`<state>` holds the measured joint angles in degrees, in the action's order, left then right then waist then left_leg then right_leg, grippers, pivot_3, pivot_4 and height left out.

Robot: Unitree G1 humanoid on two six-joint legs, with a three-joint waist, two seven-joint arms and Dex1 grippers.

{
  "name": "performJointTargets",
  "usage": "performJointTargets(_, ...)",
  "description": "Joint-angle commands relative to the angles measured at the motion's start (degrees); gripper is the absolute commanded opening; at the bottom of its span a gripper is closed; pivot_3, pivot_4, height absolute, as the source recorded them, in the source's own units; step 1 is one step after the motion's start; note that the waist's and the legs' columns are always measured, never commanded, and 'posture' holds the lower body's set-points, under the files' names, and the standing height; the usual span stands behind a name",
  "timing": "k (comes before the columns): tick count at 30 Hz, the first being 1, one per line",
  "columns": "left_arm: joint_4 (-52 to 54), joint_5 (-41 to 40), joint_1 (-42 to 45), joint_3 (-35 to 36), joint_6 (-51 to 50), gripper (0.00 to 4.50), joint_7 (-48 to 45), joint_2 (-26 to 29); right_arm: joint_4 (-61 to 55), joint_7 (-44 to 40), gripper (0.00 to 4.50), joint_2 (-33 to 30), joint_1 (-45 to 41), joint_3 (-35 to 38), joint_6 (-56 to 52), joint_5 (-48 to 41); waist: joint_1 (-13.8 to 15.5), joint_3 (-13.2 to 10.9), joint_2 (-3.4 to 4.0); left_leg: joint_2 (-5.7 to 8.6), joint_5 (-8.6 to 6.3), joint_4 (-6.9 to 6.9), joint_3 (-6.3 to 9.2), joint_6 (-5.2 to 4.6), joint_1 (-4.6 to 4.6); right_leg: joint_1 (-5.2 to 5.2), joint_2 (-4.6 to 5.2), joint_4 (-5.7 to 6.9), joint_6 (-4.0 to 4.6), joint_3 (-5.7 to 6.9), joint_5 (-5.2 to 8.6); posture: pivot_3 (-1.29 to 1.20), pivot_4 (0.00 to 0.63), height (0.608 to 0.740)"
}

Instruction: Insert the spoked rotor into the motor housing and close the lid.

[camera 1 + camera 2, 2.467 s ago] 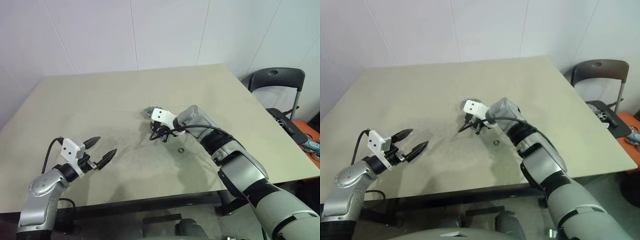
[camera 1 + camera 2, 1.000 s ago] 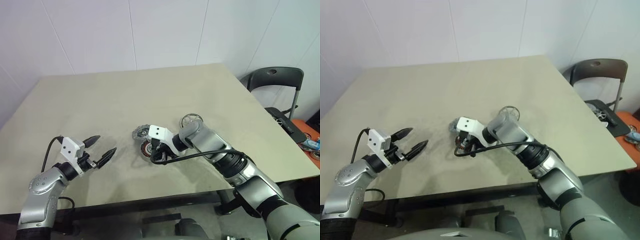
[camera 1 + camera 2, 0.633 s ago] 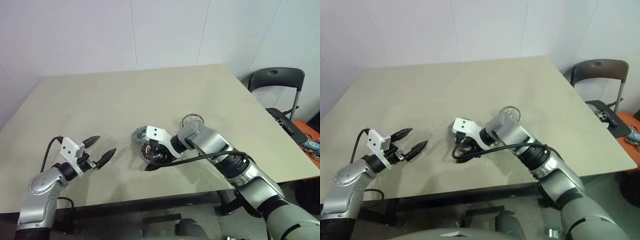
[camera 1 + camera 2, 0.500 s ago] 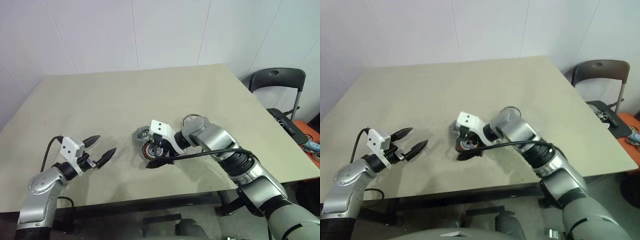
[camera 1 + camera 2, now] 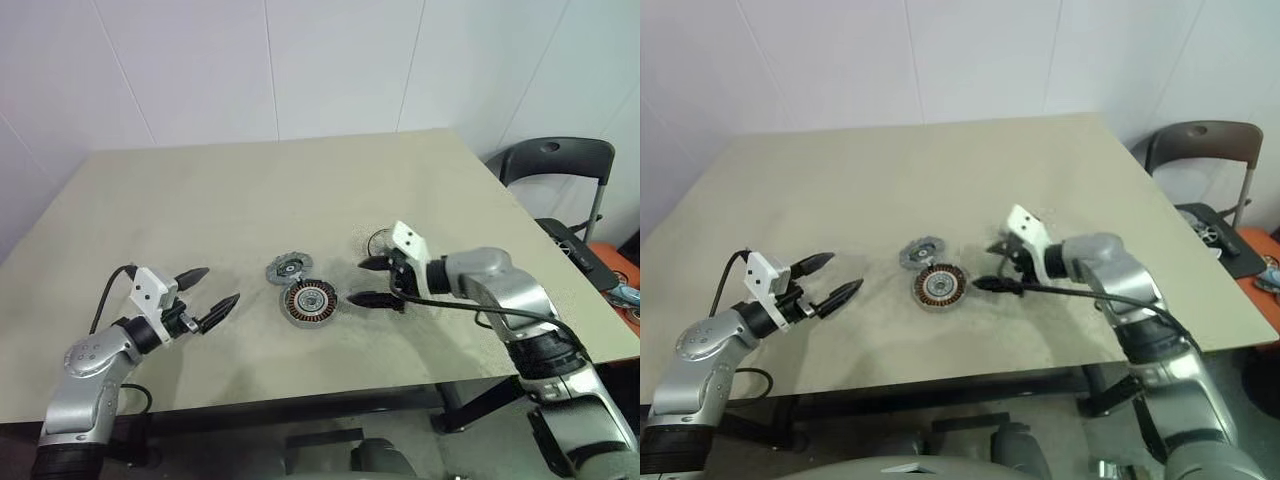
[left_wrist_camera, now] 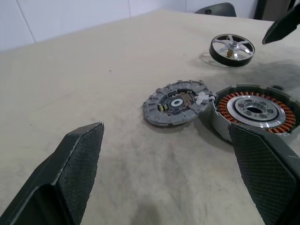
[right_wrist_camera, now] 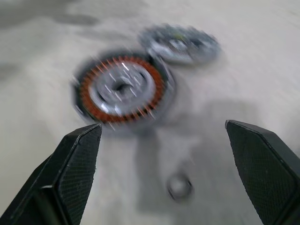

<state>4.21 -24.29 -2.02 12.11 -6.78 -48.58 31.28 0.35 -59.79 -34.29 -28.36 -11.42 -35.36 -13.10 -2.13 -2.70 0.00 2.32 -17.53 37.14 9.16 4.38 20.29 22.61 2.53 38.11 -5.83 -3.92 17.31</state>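
Observation:
The motor housing (image 5: 313, 301), silver-rimmed with copper windings, lies flat near the middle of the table. Touching its far-left edge lies the lid (image 5: 287, 268), a grey notched disc. The spoked rotor (image 6: 232, 49) rests flat farther right, partly behind my right gripper in the eye views. My right gripper (image 5: 365, 281) hangs open just right of the housing, pointing at it, holding nothing. My left gripper (image 5: 212, 290) stands open and empty well to the housing's left, aimed toward it. The right wrist view shows the housing (image 7: 121, 90) and lid (image 7: 180, 43) ahead of the fingers.
A small metal ring (image 7: 179, 186) lies on the table below my right gripper. A dark chair (image 5: 555, 160) stands past the table's right edge. Bare tabletop (image 5: 200, 200) stretches behind and to the left of the parts.
My right gripper opened, let go of the motor housing and drew back to the right. The housing now lies flat beside the lid. The left arm kept still.

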Motion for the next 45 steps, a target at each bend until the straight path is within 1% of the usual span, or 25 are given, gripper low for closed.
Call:
performJointTargets(1,0.9,-0.3,0.9,0.3,0.5,4.5,-0.5,0.6,1.7,1.3,4.43,0.0,0.2,2.4,3.3,-0.1,-0.3,0.0,0.0,-0.02,0.0,0.0,-0.02,0.0,-0.03,-0.03,0.0,0.01,0.0,0.0,0.0,0.0,0.0,0.74)
performJointTargets(4,1.1,-0.2,0.9,0.1,0.4,4.5,-0.5,0.5,5.1,3.4,4.43,1.4,-0.3,4.0,3.6,-0.6,-0.2,0.0,0.0,-0.03,0.0,0.01,-0.06,0.0,-0.17,-0.17,-0.04,0.02,0.0,0.0,0.0,0.0,0.0,0.74)
performJointTargets(8,1.3,-0.2,0.6,0.3,0.4,4.5,-0.4,0.6,4.9,1.4,4.43,0.4,1.2,3.7,6.1,-0.6,0.0,0.0,0.0,-0.02,0.0,0.02,-0.09,0.0,-0.22,-0.24,-0.03,0.0,0.0,0.0,0.0,0.0,0.0,0.74)
performJointTargets(13,1.0,-0.1,0.0,0.6,0.9,4.5,-0.6,0.6,6.3,1.1,4.43,1.7,3.2,1.6,9.7,0.8,0.1,0.0,0.0,-0.02,0.0,0.01,-0.09,0.0,-0.21,-0.25,-0.02,-0.01,0.0,0.0,0.0,0.0,0.0,0.74)
performJointTargets(20,0.9,0.0,0.3,0.6,0.9,4.5,-0.4,0.7,8.9,3.7,4.43,4.1,4.6,-0.4,13.0,3.5,0.1,0.0,-0.01,-0.02,0.0,0.04,-0.1,0.0,-0.27,-0.3,-0.04,0.0,-0.01,-0.01,-0.01,0.0,0.0,0.74)
performJointTargets(29,2.1,-0.2,0.5,0.5,0.1,4.5,0.0,0.9,12.0,4.4,4.43,5.1,3.8,-0.6,12.5,4.0,0.1,0.0,-0.01,-0.02,0.0,0.04,-0.09,0.0,-0.27,-0.3,-0.04,0.0,-0.01,-0.01,-0.01,0.0,0.0,0.74)
performJointTargets(31,2.2,-0.2,0.5,0.5,0.1,4.5,0.1,0.8,13.1,4.6,4.04,5.4,3.9,-0.5,12.3,3.9,0.0,0.0,-0.01,-0.01,0.0,0.04,-0.1,0.0,-0.29,-0.32,-0.04,0.0,-0.01,-0.01,-0.01,0.0,0.0,0.74)
performJointTargets(33,2.1,-0.2,0.6,0.5,0.1,4.5,0.2,0.8,13.9,4.6,3.54,5.4,3.7,-0.8,12.5,4.2,0.1,0.0,-0.02,-0.01,0.0,0.04,-0.1,0.0,-0.33,-0.36,-0.04,0.0,-0.01,-0.01,-0.01,0.0,0.0,0.74)
performJointTargets(38,1.1,0.1,0.9,0.6,0.7,4.5,0.0,0.8,14.4,4.5,1.83,5.1,3.9,-1.3,13.5,5.2,0.1,0.0,-0.04,-0.01,0.0,0.03,-0.1,0.0,-0.35,-0.37,-0.05,0.0,-0.01,-0.01,-0.01,0.0,0.0,0.74)
performJointTargets(41,0.4,0.2,1.2,0.5,1.1,4.5,-0.2,0.8,14.5,4.3,0.88,5.0,4.0,-1.3,13.7,5.4,0.1,0.0,-0.04,-0.01,0.0,0.04,-0.1,0.0,-0.38,-0.41,-0.05,0.0,-0.01,-0.01,-0.01,0.0,0.0,0.74)
performJointTargets(42,0.2,0.2,1.3,0.5,1.2,4.5,-0.3,0.7,14.5,4.2,0.66,5.0,4.0,-1.2,13.7,5.5,0.1,0.0,-0.04,-0.01,0.0,0.04,-0.1,0.0,-0.42,-0.45,-0.05,0.01,-0.01,-0.01,-0.01,0.0,0.0,0.74)
performJointTargets(45,-0.6,0.6,1.6,0.3,1.9,4.5,-0.8,0.9,14.6,4.1,0.66,4.8,4.1,-1.2,13.8,5.7,0.1,0.0,-0.03,-0.01,0.0,0.01,-0.12,0.0,-0.71,-0.77,-0.06,-0.01,-0.01,-0.01,0.0,0.0,0.0,0.74)
